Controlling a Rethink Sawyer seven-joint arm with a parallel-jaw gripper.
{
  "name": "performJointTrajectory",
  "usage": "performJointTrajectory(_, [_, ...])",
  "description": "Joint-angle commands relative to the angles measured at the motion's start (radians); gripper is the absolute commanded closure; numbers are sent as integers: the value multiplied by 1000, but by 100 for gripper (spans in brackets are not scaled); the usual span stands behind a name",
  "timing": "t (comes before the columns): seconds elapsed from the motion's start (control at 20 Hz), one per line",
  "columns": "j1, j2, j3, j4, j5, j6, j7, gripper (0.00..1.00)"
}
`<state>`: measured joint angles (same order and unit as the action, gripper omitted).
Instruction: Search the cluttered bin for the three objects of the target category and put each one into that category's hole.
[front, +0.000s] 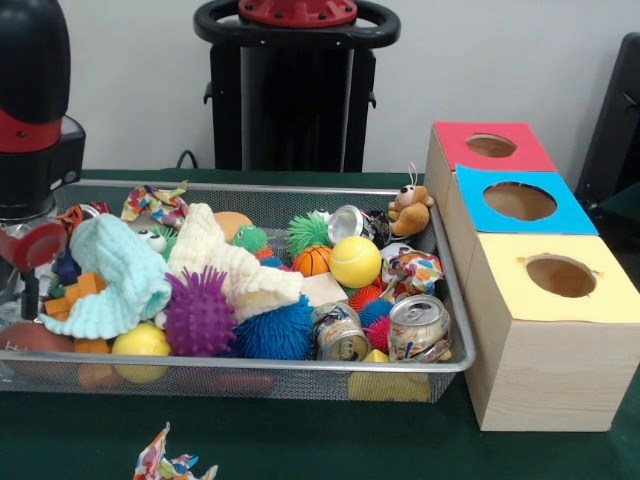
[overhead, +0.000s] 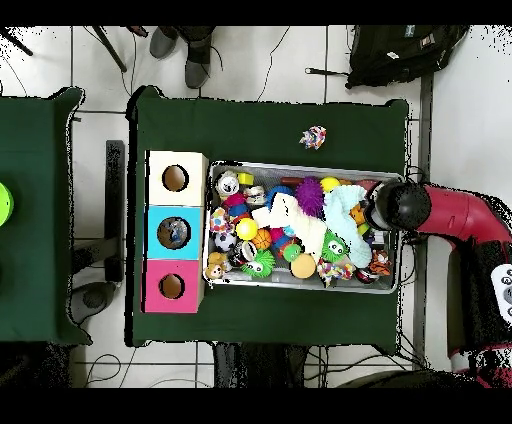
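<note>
still searching: arm (front: 35, 120) hung over bin (front: 455, 360) end w/ jaws' state untellable; no bottle visible; needed digging thru clutter.

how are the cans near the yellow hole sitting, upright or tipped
One of each: the can nearest the yellow hole stands upright in the bin, the other lies on its side.

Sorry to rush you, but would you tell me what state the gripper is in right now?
Gripper: down at the end of the bin; whether it is open or closed, and whether anything is between the fingers, cannot be told.
</note>
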<state>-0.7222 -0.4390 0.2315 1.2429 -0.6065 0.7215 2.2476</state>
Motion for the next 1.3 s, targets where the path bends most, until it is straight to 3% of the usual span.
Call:
performJointTrajectory(0.05, [-3,54,87,21,-38,104,-344,0])
performJointTrajectory(0.95, [29,117,69,-16,-64,61,-308,0])
performJointTrajectory(1.3, [12,87,47,13,-81,71,-339,0])
